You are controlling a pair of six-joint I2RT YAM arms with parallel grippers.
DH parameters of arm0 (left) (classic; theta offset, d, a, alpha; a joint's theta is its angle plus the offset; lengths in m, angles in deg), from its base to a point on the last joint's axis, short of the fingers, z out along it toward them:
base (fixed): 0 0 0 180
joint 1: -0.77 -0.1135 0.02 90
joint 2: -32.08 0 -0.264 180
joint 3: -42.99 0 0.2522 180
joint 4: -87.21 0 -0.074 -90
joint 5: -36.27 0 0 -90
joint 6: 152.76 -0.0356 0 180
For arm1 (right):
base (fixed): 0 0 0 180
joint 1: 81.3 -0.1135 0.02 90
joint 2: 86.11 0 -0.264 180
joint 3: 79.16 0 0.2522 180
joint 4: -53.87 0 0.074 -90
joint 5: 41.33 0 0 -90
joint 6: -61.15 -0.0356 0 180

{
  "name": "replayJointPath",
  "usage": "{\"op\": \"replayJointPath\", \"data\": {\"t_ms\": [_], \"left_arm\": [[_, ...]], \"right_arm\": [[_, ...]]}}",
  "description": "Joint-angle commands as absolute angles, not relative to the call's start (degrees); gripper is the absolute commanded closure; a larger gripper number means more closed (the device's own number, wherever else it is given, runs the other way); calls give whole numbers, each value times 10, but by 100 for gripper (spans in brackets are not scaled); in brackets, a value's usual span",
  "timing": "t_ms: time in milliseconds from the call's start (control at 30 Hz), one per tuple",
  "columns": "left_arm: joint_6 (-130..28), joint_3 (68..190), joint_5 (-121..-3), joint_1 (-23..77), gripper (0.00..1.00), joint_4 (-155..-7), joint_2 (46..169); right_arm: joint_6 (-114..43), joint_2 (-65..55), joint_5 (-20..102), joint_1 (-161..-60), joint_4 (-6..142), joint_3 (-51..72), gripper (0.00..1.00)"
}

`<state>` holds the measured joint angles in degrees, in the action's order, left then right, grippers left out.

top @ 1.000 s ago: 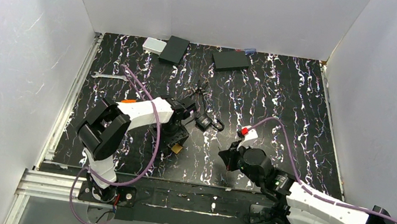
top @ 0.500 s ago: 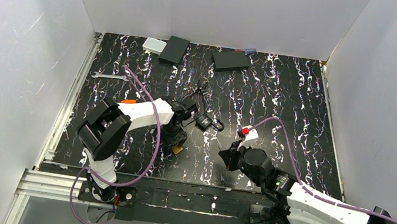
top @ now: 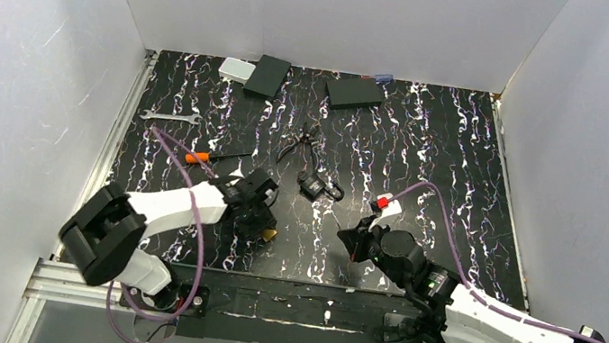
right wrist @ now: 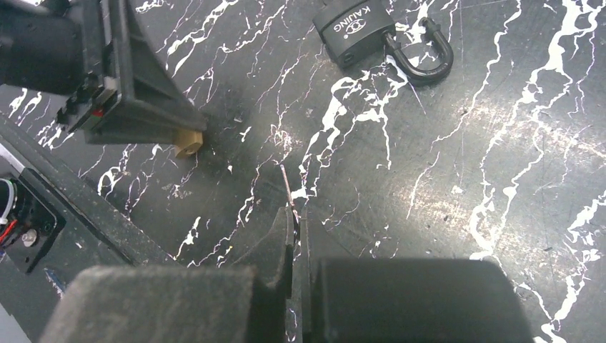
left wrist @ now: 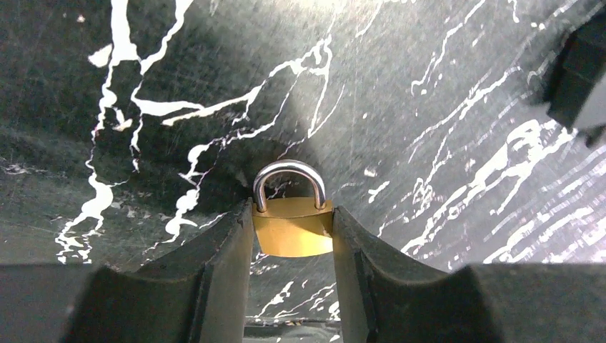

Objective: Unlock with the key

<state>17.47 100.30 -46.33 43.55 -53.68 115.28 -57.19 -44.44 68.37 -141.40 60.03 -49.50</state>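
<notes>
Left gripper (left wrist: 293,214) pinches the brass padlock (left wrist: 293,232) by the sides of its body, shackle pointing away from the wrist, low over the black marbled table (left wrist: 443,93) near its front edge. Right gripper (right wrist: 294,225) has its fingers pressed together on the thin key (right wrist: 286,187), blade sticking out forward, apart from the brass padlock. Black padlock (right wrist: 352,30) lies farther back, touched by neither gripper.

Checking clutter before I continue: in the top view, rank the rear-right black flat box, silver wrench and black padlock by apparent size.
1. Black flat box, clearly largest.
2-3. Silver wrench and black padlock: unsure; the wrench is longer but thin, the padlock shorter but bulkier.
</notes>
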Motion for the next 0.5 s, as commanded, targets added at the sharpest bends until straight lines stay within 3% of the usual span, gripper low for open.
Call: {"op": "replayJointPath", "data": {"t_ms": [0,200,467], "left_arm": [[164,928,-480,438,100,-655,1054],[154,888,-516,426,100,-689,957],[125,891,-649,364,100,-690,875]], "right_arm": [[-581,-463,699,-1412,605,-482,99],[-612,-475,648,-1413,627,-448,99],[-633,-442,588,-1415,699,-357,99]]}}
